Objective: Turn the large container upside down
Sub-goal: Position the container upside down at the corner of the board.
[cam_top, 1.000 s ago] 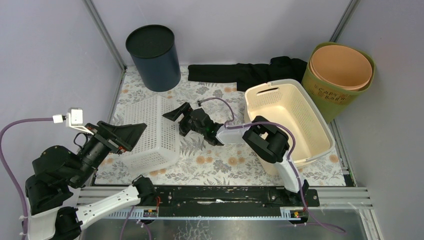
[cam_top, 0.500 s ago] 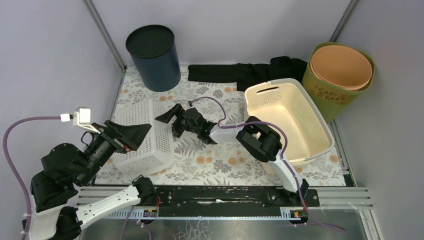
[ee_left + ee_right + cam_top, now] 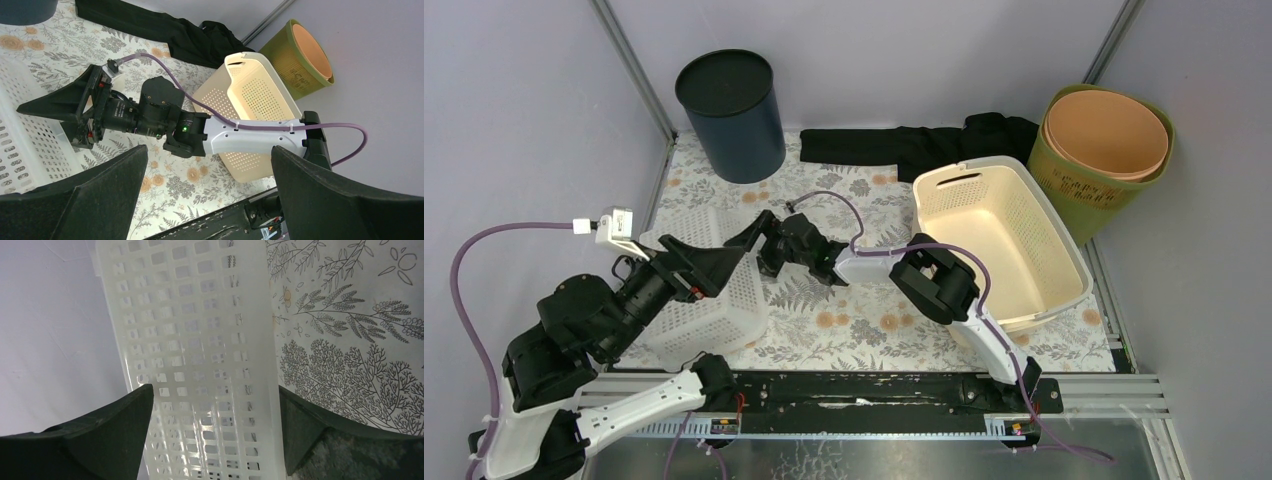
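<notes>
White lattice basket (image 3: 707, 300) sits at 9 o'clock on the floral mat (image 3: 874, 330). Right gripper (image 3: 746, 236) is wide open, straddling its 2 o'clock wall. Left gripper (image 3: 714, 266) is open too, high above it.

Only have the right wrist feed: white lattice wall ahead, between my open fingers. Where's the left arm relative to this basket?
Observer: The left fingers hang open over the near half of the white basket; they don't touch it.
Operator: What's off to my right?
Observer: A cream basket stands upright there, mouth up.
Operator: Anything at the back?
Observer: A black cloth lies along the back edge.
</notes>
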Controlling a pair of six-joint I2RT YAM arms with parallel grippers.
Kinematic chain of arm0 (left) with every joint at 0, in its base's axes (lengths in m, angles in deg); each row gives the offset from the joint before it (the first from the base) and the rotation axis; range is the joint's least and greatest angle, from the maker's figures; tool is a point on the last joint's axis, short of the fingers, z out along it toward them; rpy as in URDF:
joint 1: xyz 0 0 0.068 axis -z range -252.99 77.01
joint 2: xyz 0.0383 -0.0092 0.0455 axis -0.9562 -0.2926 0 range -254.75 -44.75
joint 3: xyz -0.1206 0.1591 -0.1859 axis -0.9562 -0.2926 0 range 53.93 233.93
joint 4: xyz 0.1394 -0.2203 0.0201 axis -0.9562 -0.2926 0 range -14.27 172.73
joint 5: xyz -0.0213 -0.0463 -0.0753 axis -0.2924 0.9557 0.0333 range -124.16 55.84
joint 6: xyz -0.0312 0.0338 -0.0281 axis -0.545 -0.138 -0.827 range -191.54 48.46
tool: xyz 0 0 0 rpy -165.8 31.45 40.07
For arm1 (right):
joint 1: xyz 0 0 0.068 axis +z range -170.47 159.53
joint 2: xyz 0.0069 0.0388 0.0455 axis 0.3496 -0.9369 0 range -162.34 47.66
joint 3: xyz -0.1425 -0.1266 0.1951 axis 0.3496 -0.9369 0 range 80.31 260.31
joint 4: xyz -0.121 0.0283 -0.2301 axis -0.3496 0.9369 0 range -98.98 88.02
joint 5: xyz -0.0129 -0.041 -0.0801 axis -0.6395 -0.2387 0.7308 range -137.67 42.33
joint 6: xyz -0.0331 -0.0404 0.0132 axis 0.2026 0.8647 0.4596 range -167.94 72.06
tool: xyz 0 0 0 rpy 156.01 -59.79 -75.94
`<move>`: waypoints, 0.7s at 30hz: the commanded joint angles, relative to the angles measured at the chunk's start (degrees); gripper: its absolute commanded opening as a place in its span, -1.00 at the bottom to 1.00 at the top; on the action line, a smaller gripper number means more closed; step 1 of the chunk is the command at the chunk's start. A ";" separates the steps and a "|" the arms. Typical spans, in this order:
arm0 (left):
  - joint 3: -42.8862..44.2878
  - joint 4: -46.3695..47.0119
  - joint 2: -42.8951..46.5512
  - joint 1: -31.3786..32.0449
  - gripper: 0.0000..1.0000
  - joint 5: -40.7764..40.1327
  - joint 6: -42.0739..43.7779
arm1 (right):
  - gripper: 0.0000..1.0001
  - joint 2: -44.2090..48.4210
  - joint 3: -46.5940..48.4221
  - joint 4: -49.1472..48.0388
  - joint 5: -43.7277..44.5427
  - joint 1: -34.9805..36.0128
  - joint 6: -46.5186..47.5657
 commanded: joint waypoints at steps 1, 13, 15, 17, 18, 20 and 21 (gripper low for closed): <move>-0.32 3.59 -0.67 -0.11 1.00 0.30 -0.47 | 0.79 -1.56 1.05 9.84 -3.08 1.86 5.30; -0.29 3.93 -0.87 -0.11 1.00 0.48 0.03 | 0.46 1.98 -10.87 1.61 0.29 2.10 2.81; -0.23 3.93 -0.85 -0.05 1.00 0.41 0.21 | 0.43 3.14 -12.95 1.09 1.81 2.10 2.61; -0.16 3.92 -0.61 -0.09 1.00 0.36 0.39 | 0.39 4.53 -15.17 0.71 3.68 2.02 2.44; -0.19 3.89 -0.59 -0.03 1.00 0.21 0.47 | 0.37 5.39 -16.34 0.34 4.47 2.01 2.36; -0.42 3.95 -0.58 -0.11 1.00 0.14 0.49 | 0.33 6.67 -18.24 0.00 5.94 1.85 2.09; -0.47 3.95 -0.65 -0.09 1.00 0.25 0.54 | 0.31 7.21 -19.26 -0.21 6.64 1.77 2.03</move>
